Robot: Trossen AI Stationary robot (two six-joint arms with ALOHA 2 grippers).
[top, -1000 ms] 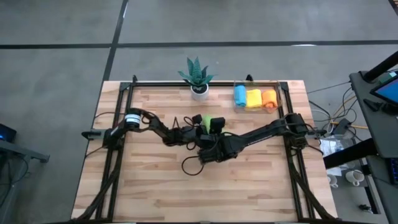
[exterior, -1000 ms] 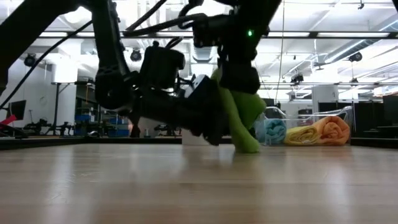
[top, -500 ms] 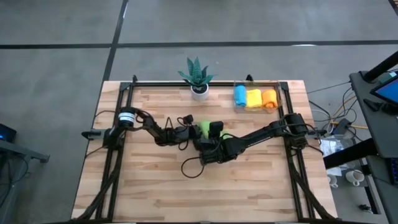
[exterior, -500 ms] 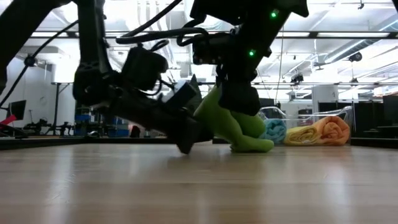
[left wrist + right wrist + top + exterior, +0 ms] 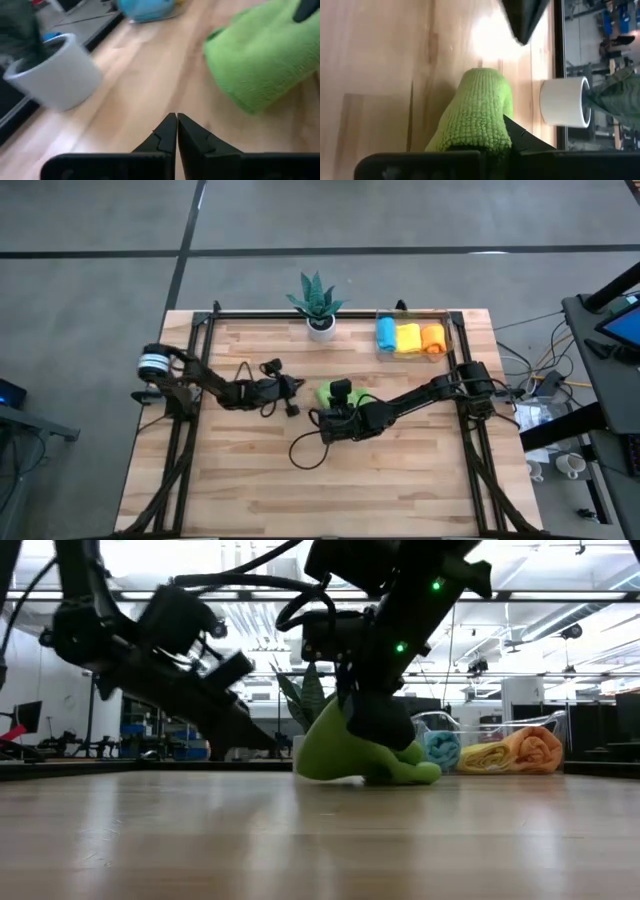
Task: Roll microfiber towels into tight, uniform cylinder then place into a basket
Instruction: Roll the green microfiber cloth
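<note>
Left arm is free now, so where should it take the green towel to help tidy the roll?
Probably the free end of the green towel, the rounded lump facing the left gripper. Come in low from that side, fingers straddling the roll across its width; the right gripper already holds the other end.

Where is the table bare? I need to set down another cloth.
Bare wood runs along the near edge of the table, below both arms. The far right corner is crowded: the basket holds three rolled towels. The middle is taken by the green towel and right gripper.
</note>
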